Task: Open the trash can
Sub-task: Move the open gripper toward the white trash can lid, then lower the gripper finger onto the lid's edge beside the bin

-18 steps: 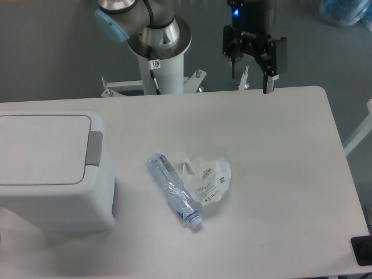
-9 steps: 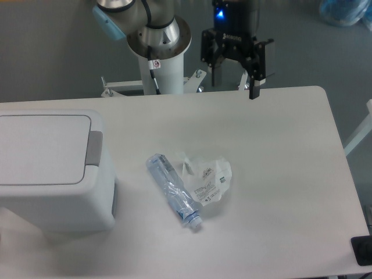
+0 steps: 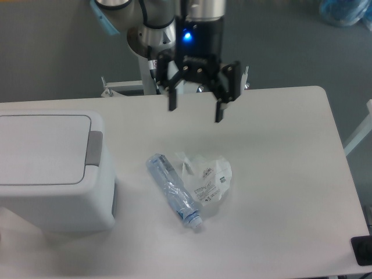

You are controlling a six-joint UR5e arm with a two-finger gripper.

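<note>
The trash can [image 3: 55,171] is a large boxy white bin at the left of the table. Its flat white lid [image 3: 40,148] is shut, and a grey push tab [image 3: 94,147] sits on the lid's right edge. My gripper [image 3: 196,113] hangs over the back middle of the table with its two fingers wide apart and nothing between them. It is well to the right of and behind the grey tab, apart from the bin.
A crushed clear plastic bottle [image 3: 174,190] lies on the white table [image 3: 279,174], with a crumpled clear wrapper [image 3: 208,178] beside it. The arm's base column [image 3: 152,52] stands behind the table's back edge. A black object [image 3: 362,250] sits at the front right corner.
My gripper has moved left and toward the front, from beyond the table's back right edge to over the back middle. It has stayed open. The bin, bottle and wrapper have not moved.
</note>
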